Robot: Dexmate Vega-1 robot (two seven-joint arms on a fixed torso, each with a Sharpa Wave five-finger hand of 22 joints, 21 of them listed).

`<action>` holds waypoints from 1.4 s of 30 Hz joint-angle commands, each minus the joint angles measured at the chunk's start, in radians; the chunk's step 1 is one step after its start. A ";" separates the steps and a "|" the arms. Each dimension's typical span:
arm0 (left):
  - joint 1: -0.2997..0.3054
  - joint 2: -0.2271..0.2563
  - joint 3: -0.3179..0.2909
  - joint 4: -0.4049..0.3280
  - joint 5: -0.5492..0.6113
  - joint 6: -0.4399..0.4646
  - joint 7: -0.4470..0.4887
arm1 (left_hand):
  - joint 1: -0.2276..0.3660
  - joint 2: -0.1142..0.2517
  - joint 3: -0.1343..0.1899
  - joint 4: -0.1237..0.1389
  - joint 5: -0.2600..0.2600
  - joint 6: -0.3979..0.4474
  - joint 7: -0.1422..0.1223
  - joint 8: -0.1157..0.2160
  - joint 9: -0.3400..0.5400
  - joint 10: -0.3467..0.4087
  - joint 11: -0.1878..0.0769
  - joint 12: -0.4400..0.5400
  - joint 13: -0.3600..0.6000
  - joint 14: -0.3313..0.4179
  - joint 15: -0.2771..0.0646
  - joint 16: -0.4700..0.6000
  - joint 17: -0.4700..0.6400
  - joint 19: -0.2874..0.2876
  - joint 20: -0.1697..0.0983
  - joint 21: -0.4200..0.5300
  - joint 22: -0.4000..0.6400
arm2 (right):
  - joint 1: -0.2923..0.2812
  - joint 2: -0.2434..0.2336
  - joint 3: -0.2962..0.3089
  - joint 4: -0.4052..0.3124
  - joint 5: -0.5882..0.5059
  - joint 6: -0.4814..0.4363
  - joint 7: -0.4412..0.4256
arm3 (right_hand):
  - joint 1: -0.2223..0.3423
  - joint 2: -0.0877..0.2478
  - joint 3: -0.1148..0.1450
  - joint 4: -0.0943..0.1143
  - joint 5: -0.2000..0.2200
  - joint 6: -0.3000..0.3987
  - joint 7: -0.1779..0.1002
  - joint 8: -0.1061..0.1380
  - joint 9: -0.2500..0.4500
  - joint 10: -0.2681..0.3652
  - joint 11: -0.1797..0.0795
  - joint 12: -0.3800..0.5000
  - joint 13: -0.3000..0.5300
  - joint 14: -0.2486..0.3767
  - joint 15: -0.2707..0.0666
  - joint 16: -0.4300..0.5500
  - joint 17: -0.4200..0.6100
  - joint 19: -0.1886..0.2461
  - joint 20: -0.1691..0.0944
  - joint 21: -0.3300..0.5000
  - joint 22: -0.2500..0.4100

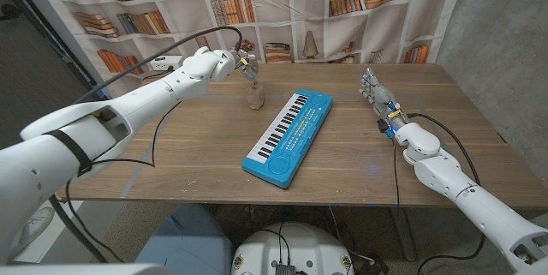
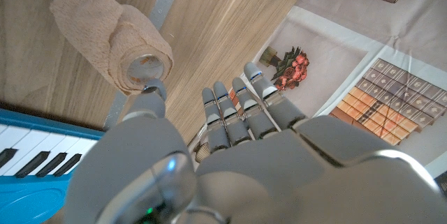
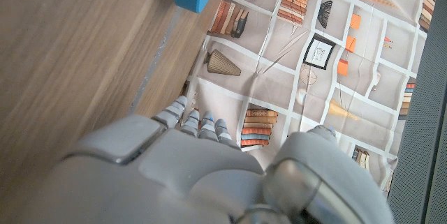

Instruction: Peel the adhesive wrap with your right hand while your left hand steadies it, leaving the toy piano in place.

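a: where is the adhesive wrap [image 1: 256, 98] now?

b: in the head view it stands a little above the centre, towards the left, on the wooden table [image 1: 188, 151]. it is a small tan roll, upright as far as i can see. the left hand [image 1: 242, 60] hangs just above it.

a: does this hand hold it?

b: i think no. in the left wrist view the roll [image 2: 112, 42] lies ahead of the fingertips [image 2: 155, 88], one fingertip very near its open end, and the other fingers are straight and apart with nothing between them. so the left hand [image 2: 230, 147] is released.

a: and the toy piano [image 1: 288, 136]?

b: blue, in the centre of the head view, lying diagonally, just beside the roll on its right (not touching, it seems).

a: the right hand [image 1: 377, 92]?

b: at the right of the head view, well apart from the roll, fingers pointing up the frame, slightly apart, grasping nothing. behind the table hangs a bookshelf backdrop [image 1: 282, 1].
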 commanded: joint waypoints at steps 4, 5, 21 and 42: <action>-0.014 -0.012 0.020 0.034 0.001 -0.011 0.009 | 0.011 0.002 0.001 -0.003 -0.002 0.009 -0.001 -0.002 0.002 0.009 -0.002 -0.003 0.002 0.007 -0.015 -0.001 0.002 -0.006 0.000 -0.005 0.000 | 0.011 0.008 -0.006 0.018 -0.001 -0.001 0.004 | 0.007 0.008 -0.001 -0.007 -0.004 0.002 -0.004 0.002 0.005 -0.001 0.001 0.004 0.004 -0.021 -0.009 0.007 0.002 0.006 -0.001 0.003 0.003; -0.015 -0.013 0.022 0.036 0.002 -0.011 0.010 | 0.011 0.003 0.001 -0.002 -0.002 0.008 0.000 -0.002 0.002 0.009 -0.002 -0.004 0.002 0.007 -0.013 -0.001 0.002 -0.007 0.002 -0.006 0.000 | 0.011 0.010 -0.005 0.018 0.002 -0.001 0.003 | 0.007 0.008 -0.001 -0.007 -0.004 0.003 -0.004 0.002 0.005 -0.001 0.001 0.004 0.004 -0.021 -0.009 0.007 0.002 0.006 -0.001 0.003 0.003; -0.027 -0.048 0.046 0.083 -0.011 -0.009 0.020 | 0.023 0.002 -0.002 -0.006 -0.004 0.020 -0.008 -0.002 0.003 0.019 -0.008 -0.006 0.004 0.014 -0.020 0.001 0.003 -0.001 -0.003 -0.008 0.000 | 0.010 0.011 -0.003 0.025 0.003 0.003 0.000 | 0.009 0.012 0.001 -0.008 -0.004 0.005 -0.005 0.003 0.005 0.002 -0.001 0.005 0.004 -0.021 -0.009 0.006 0.002 0.005 -0.001 0.002 0.003; -0.044 -0.061 0.070 0.112 -0.038 -0.010 -0.004 | 0.024 0.003 -0.003 0.000 -0.003 0.094 -0.017 0.020 0.002 0.080 -0.018 0.005 0.008 0.076 -0.030 0.015 0.004 0.048 -0.013 0.003 0.000 | 0.025 0.021 -0.010 0.055 0.007 0.000 0.011 | 0.011 0.014 0.001 -0.011 -0.005 0.006 -0.006 0.003 0.005 0.002 0.000 0.005 0.004 -0.021 -0.009 0.006 0.001 0.006 -0.002 0.002 0.003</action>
